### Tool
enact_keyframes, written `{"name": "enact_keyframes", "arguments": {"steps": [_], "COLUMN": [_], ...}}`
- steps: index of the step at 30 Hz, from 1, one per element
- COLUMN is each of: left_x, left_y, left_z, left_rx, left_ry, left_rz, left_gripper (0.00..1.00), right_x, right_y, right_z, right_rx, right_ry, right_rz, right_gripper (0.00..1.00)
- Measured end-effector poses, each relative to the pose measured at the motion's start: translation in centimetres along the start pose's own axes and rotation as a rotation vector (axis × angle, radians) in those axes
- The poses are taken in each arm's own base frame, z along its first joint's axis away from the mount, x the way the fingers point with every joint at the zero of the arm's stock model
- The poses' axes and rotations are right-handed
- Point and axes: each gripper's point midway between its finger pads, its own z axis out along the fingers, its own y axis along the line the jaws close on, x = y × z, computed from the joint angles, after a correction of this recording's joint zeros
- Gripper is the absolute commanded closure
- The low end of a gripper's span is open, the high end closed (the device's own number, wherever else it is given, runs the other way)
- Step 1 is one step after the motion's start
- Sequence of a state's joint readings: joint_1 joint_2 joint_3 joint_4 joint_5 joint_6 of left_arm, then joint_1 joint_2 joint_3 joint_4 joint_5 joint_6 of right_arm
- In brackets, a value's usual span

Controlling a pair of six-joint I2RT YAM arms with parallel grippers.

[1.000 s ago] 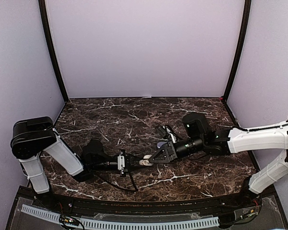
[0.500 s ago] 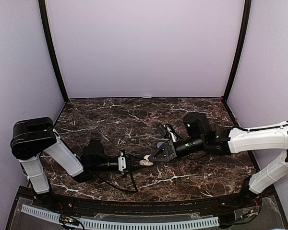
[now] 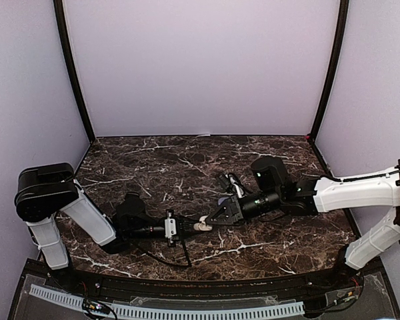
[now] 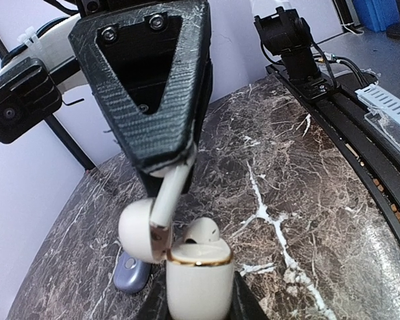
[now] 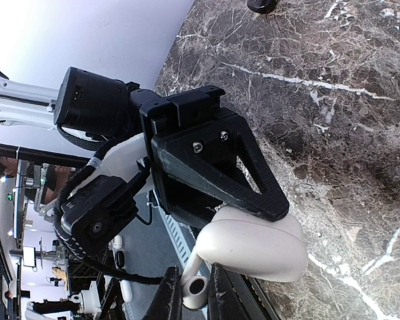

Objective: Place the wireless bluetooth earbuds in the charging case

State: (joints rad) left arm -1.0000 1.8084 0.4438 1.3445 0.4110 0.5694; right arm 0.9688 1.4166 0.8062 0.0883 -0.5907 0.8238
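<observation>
My left pincer [image 3: 192, 227] is clamped around the body of the white charging case [image 4: 199, 283], holding it well above the table [image 4: 307, 200] with the lid [image 4: 139, 232] swung open to one side. My right pincer [image 4: 171, 161] pinches a white earbud [image 4: 168, 197] by its stem, and its head hangs right at the case mouth, close to the lid hinge. One earbud [image 4: 201, 231] seems to sit in the far pocket already, so I judge this one belongs in the free pocket next to it. To do this well, I'd line the stem up with that pocket, tilt it away from the lid edge, come down slowly, and let go only once the head has settled. The case must stay steady in my left grip. A bluish object [image 4: 130, 273] lies on the table beyond, clear of the work.
</observation>
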Motion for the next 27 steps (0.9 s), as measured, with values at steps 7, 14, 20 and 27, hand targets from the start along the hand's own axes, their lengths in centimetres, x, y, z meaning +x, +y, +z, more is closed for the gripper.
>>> {"name": "enact_keyframes", "arguments": {"steps": [7,14,20,27], "left_x": [0.1,-0.4,-0.6,-0.5], "left_y": [0.1,0.3,0.4,0.6], "left_z": [0.0,0.0,0.0,0.0], "left_rx": [-0.008,-0.018,-0.023,-0.033], "left_ry": [0.007,-0.013,-0.019,-0.012], "left_rz": [-0.001,0.004,-0.003,-0.016], "left_gripper": [1.0,1.0,1.0,1.0], "right_x": [0.2,0.4,0.3,0.3], "right_y": [-0.4,-0.8,-1.3,-1.7], "right_z": [0.0,0.0,0.0,0.1], "right_rx": [0.016,0.036,0.063,0.097], "right_ry": [0.008,0.012,0.0,-0.011], "right_rz": [0.005,0.008,-0.003,-0.035], "right_gripper": [1.0,1.0,1.0,1.0]}}
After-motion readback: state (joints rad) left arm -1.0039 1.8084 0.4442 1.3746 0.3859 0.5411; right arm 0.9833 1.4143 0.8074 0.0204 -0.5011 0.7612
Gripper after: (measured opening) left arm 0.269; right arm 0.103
